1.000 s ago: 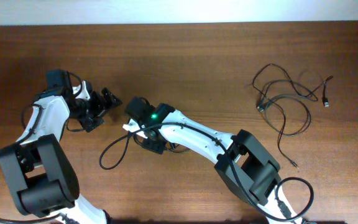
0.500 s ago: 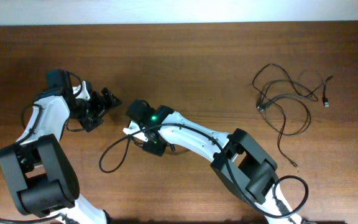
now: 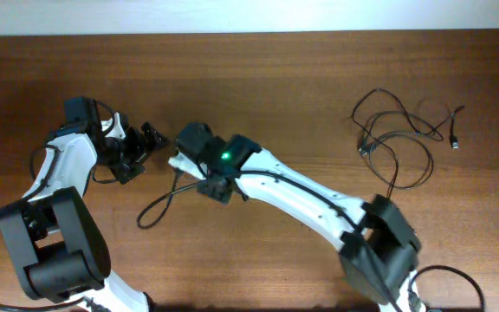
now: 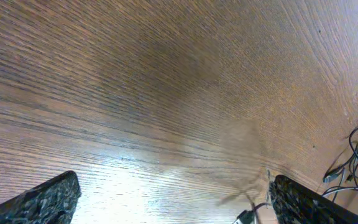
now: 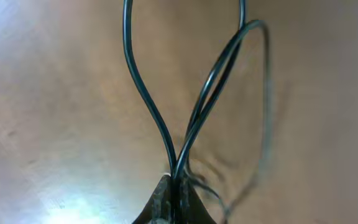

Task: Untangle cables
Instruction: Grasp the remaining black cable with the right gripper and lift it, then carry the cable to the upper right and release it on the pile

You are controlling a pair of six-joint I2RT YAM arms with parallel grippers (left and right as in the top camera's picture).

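Observation:
A thin black cable point(image 3: 156, 208) is held up over the wooden table, left of centre. My right gripper point(image 3: 183, 169) is shut on it. In the right wrist view two strands of this cable point(image 5: 143, 93) run up out of the closed right gripper point(image 5: 174, 186) and curve away over the wood. Several more cables point(image 3: 395, 139) lie in a loose tangle at the far right, seen small in the left wrist view as cables point(image 4: 353, 158). My left gripper point(image 3: 152, 139) stands open just left of the right one, and in its own view the left gripper point(image 4: 173, 202) holds nothing.
The bare wooden table point(image 3: 301, 87) reaches a pale wall at the back. The right arm point(image 3: 310, 199) lies diagonally across the middle. A small plug end point(image 4: 247, 216) shows at the bottom edge of the left wrist view.
My right gripper has shut on the thin cable and risen, the arm stretching out. The loop of the arm's own lead was drawn narrower. The left arm stayed put.

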